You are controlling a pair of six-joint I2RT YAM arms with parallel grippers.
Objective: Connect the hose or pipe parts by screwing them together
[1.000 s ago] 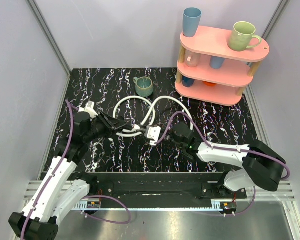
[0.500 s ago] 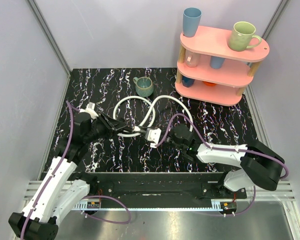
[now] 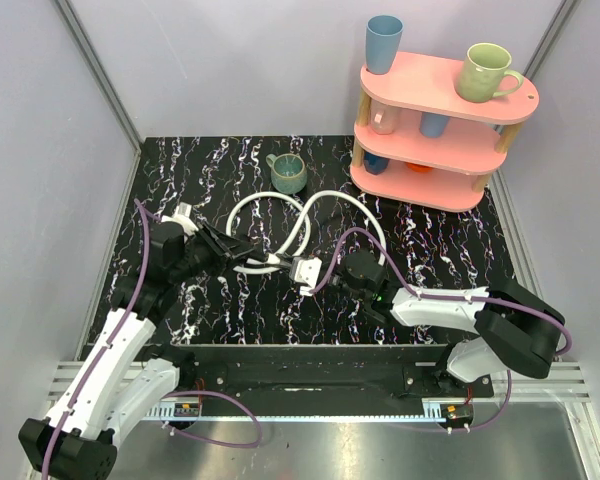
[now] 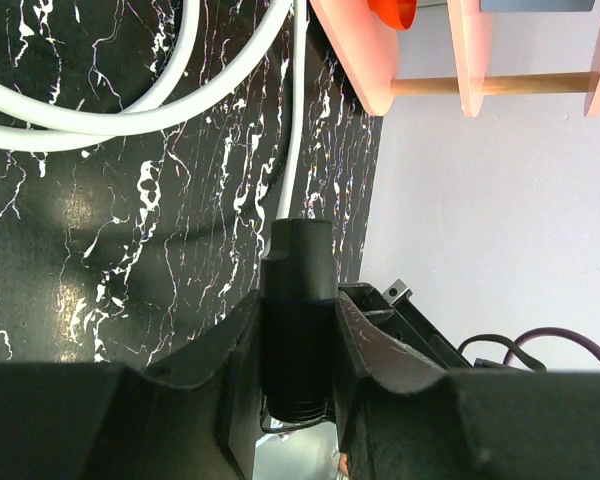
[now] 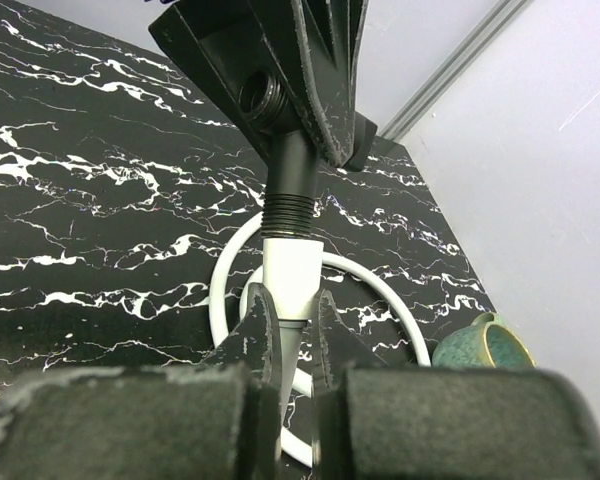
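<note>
A thin, smooth white hose loops mid-table on the glossy black white-veined top (image 3: 430,250). I see the black fitting (image 5: 292,180), a cylinder with a ribbed thread, clamped in the left gripper (image 3: 248,255). It butts against the white fitting (image 5: 290,270), pinched in the right gripper (image 3: 323,274).

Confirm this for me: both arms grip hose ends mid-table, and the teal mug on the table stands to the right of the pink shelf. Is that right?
Not quite. The top external view shows the teal mug standing to the left of the pink shelf, not to its right. The rest is right.
</note>
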